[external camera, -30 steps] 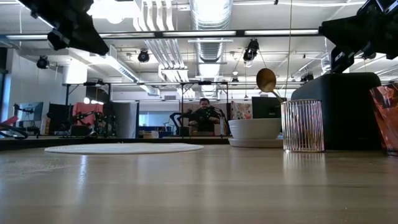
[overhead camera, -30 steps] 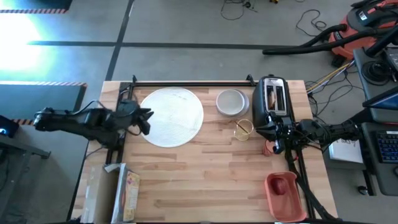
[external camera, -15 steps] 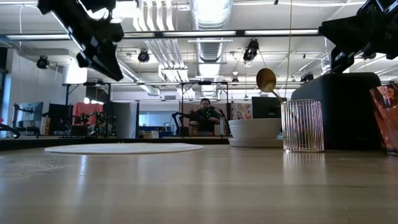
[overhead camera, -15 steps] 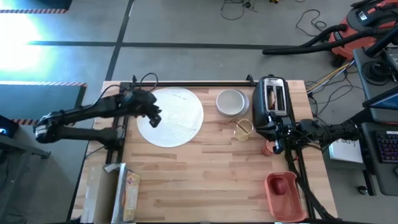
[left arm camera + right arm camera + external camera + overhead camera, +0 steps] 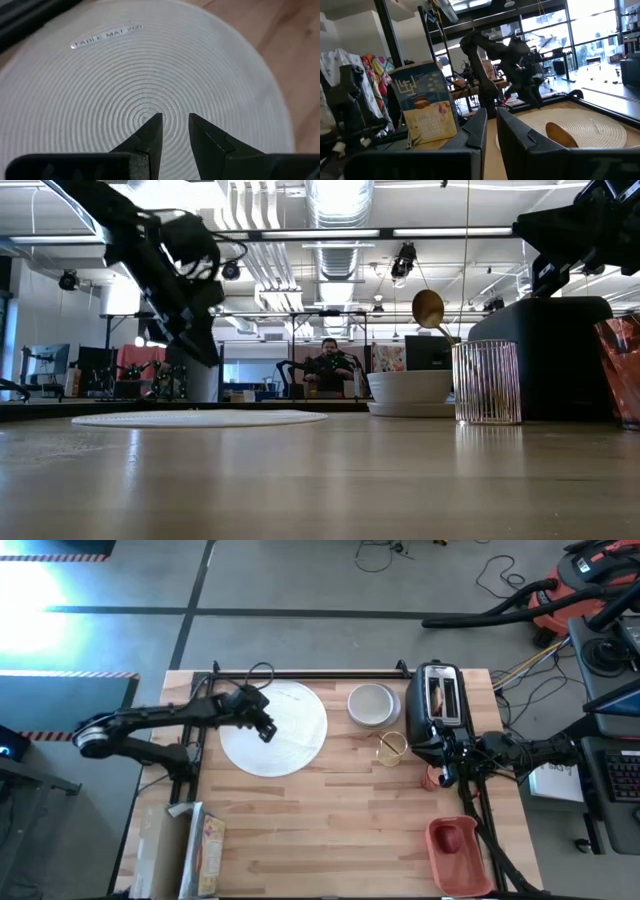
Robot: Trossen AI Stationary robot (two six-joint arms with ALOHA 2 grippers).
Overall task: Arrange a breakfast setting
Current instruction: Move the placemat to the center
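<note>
A large flat round white table mat [image 5: 150, 75], ribbed, lies at the far left of the table. My left gripper [image 5: 265, 730] hovers above its middle, pointing down at a slant. Its fingers [image 5: 175, 122] stand slightly open with nothing between them, clear of the surface [image 5: 205, 358]. A white bowl [image 5: 372, 705] sits to the right. Beside it stands a clear glass [image 5: 391, 749] with a gold spoon [image 5: 429, 308] in it. Toast [image 5: 438, 693] stands in a black toaster [image 5: 440, 715]. My right gripper [image 5: 447, 762] waits shut near a small red cup [image 5: 434, 778].
A red tray [image 5: 458, 852] with a red fruit [image 5: 450, 836] sits at the near right. A printed box [image 5: 200, 845] lies at the near left. A black rail [image 5: 300, 673] runs along the far edge. A person [image 5: 329, 365] sits in the room beyond.
My left gripper has swung from the table's left edge toward the right, out over the white mat. It has come down and tipped further downward. Its finger gap looks unchanged. Nothing on the table has moved.
</note>
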